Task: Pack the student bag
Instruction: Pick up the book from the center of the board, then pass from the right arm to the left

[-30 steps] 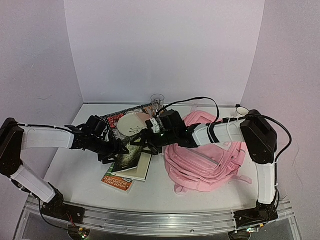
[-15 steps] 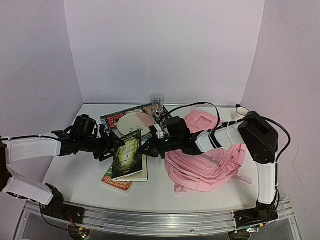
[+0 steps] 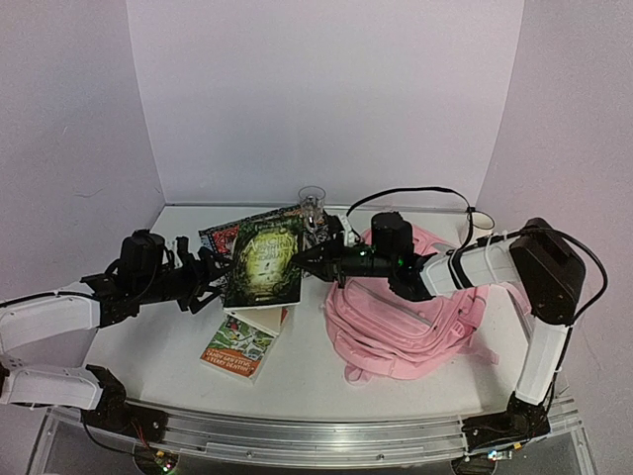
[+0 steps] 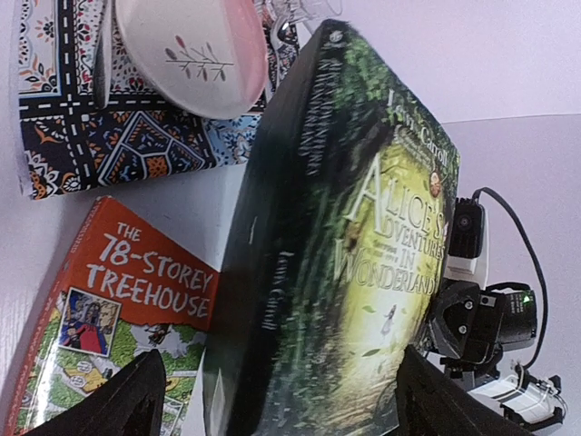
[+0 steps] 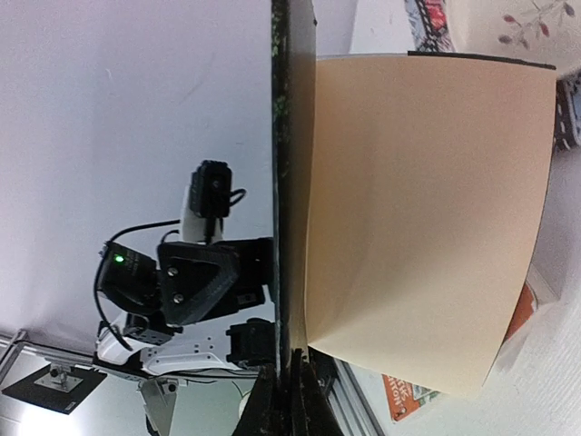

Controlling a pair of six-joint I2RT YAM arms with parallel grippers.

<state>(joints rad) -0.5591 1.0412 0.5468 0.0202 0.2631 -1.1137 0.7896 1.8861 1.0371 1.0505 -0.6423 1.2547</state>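
Observation:
The pink student bag (image 3: 406, 312) lies slumped at the right of the table. My right gripper (image 3: 300, 259) reaches left over it and is shut on the front cover of a green book, Alice's Adventures in Wonderland (image 3: 263, 259), holding it tilted up off the table. In the right wrist view the gripper (image 5: 290, 386) pinches that dark cover edge while the cream pages (image 5: 427, 209) sag away. My left gripper (image 3: 210, 277) stands open just left of the book. Seen from the left wrist, its fingers (image 4: 123, 404) flank the lower end of the green book (image 4: 363, 245).
An orange book, The 78-Storey Treehouse (image 3: 237, 348), lies near the front with the green book's cream pages behind it. A patterned mat (image 4: 109, 136) carries a pale pink bowl (image 4: 182, 54). A clear glass (image 3: 312, 199) and a white cup (image 3: 480, 220) stand at the back.
The right gripper shut on the green book's cover and lifted it up and back off the stack. The left arm drew back to the left and its jaws opened wider.

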